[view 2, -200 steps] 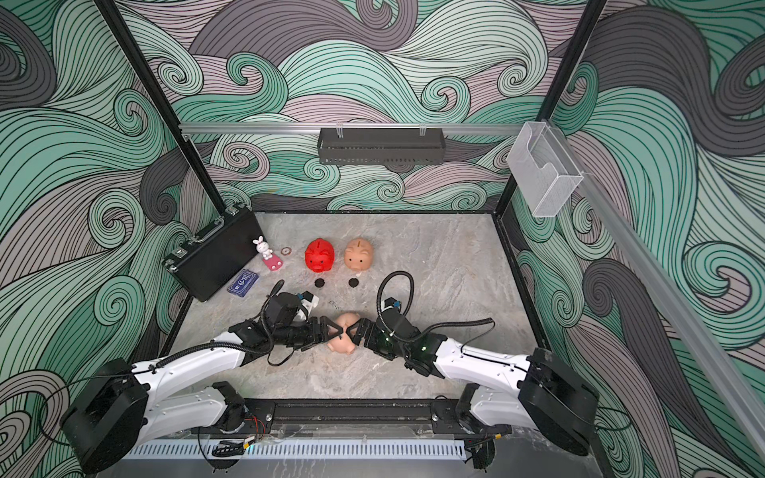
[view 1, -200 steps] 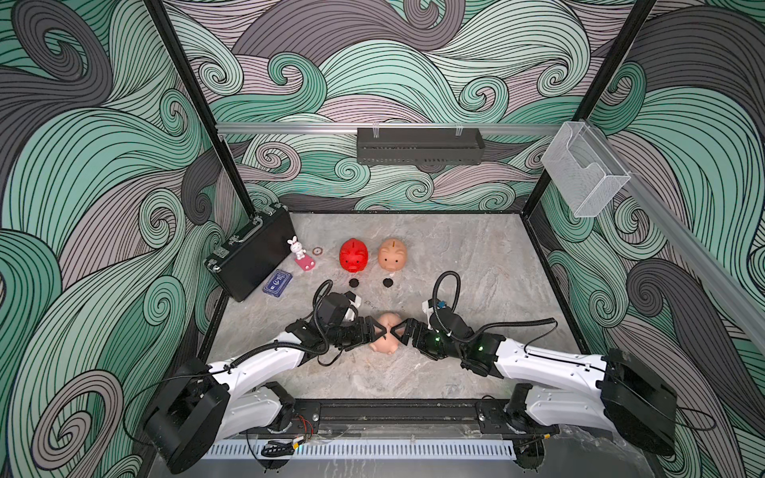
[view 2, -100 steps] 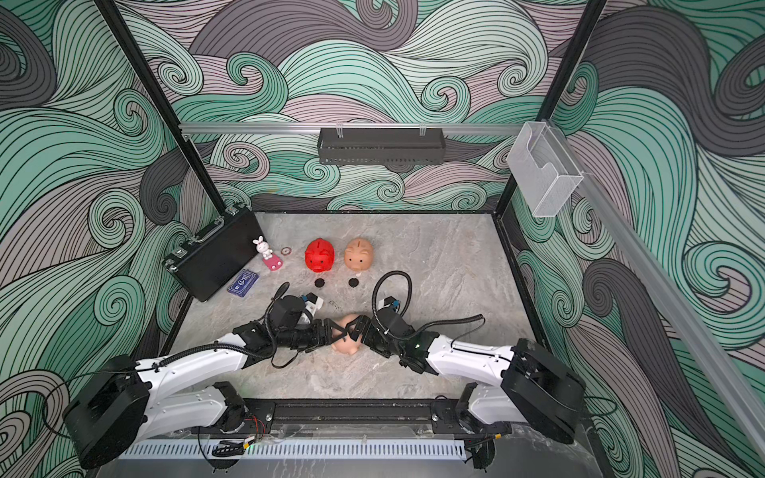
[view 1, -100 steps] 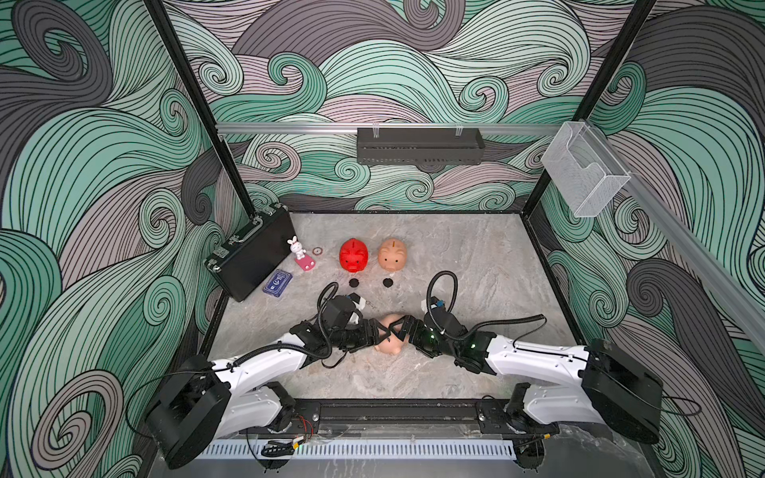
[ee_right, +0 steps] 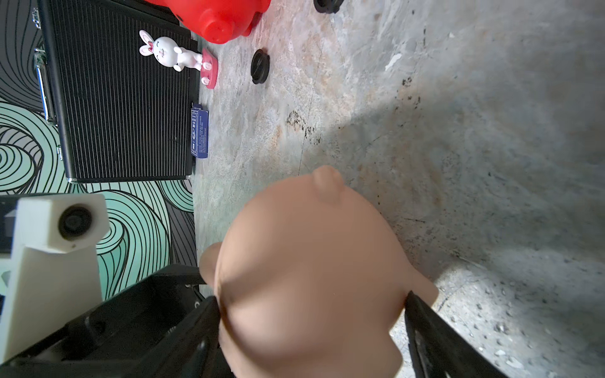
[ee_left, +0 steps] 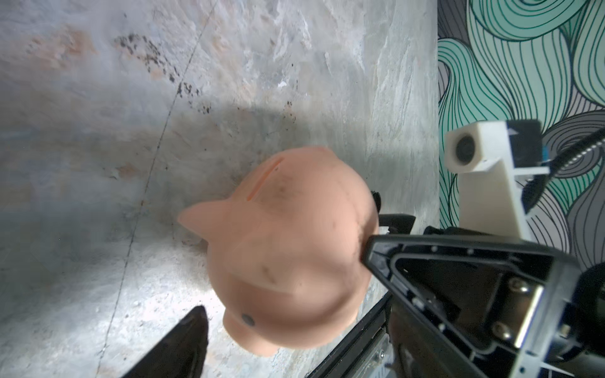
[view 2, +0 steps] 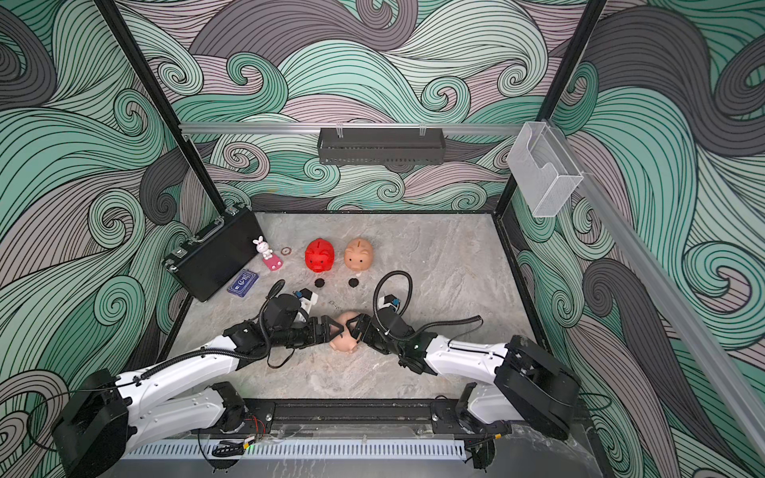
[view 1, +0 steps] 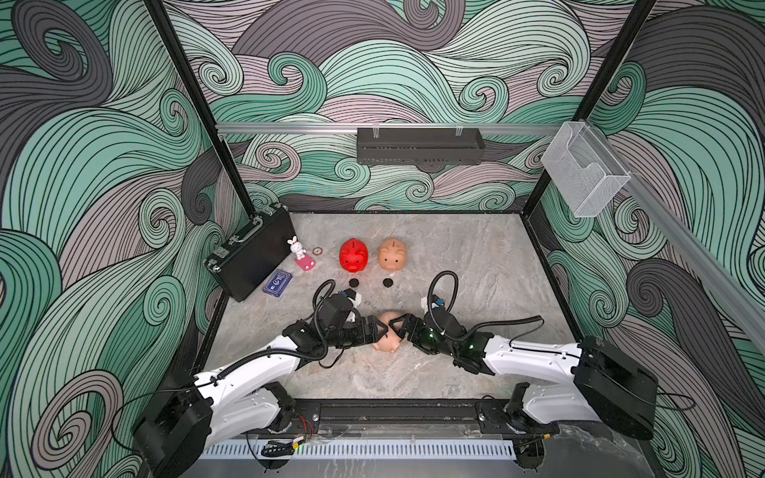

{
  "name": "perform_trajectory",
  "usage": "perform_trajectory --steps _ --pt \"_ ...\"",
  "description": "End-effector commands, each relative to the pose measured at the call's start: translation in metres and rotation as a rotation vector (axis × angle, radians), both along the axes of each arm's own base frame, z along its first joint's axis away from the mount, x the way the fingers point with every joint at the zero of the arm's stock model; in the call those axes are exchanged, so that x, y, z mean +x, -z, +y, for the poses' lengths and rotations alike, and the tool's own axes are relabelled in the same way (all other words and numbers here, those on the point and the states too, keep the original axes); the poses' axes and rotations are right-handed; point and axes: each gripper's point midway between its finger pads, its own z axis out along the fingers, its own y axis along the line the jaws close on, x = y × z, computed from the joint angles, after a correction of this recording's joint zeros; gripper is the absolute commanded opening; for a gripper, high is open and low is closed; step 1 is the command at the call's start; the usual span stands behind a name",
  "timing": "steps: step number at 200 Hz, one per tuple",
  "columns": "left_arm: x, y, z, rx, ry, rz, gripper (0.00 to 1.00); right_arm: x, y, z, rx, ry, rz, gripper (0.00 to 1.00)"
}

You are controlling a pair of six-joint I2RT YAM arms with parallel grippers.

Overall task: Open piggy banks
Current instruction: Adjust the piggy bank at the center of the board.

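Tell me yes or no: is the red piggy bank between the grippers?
No, the red piggy bank stands farther back; a peach one sits between the grippers.

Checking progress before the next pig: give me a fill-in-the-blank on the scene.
___ black plugs lie loose on the table.
Between the rabbit figurine and the far peach piggy bank stands the ___ piggy bank.
The rabbit figurine's base is ___.
Missing: two; red; pink.

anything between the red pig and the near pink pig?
One black plug lies on the bare table between the red pig and the near pink pig, just before the red one, in both top views.
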Motion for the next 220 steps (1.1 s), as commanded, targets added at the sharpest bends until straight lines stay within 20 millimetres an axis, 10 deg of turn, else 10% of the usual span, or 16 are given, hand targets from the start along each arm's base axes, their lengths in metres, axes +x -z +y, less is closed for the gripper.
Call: perform_trajectory --steps 1,220 --pt "0.017 -0.01 0.006 0.014 -0.076 -0.032 0.96 -0.014 0.041 -0.034 -0.165 0.021 0.062 0.85" --pt "0.04 0.025 0.016 -0.086 -0.231 0.023 0.99 -0.027 0.068 -0.053 -0.238 0.015 0.109 0.81"
